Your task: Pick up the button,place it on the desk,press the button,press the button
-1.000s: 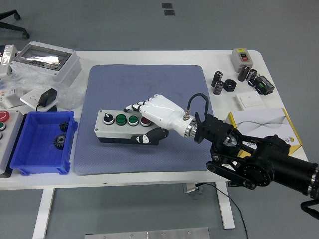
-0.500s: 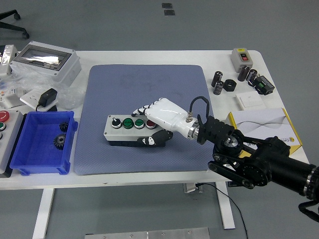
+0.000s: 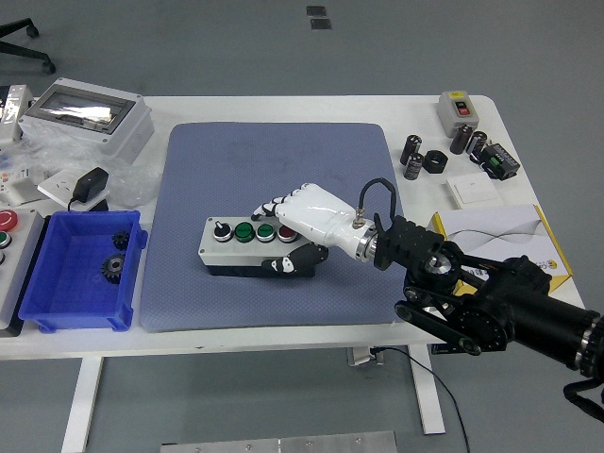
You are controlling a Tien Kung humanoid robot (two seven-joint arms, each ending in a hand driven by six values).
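Gripping the button box (image 3: 247,247), the right robot hand (image 3: 304,226) stays clamped above the blue mat (image 3: 274,170).

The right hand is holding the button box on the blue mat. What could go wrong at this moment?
The right hand grips only the right end of the button box, so its free left end might tip or swing. The fingers lie across the top near the red button and might press it too soon.

Button box (image 3: 247,245) on mat (image 3: 279,170) (mid-table), bin (image 3: 80,278) left, capacitors (image 3: 415,156) far right
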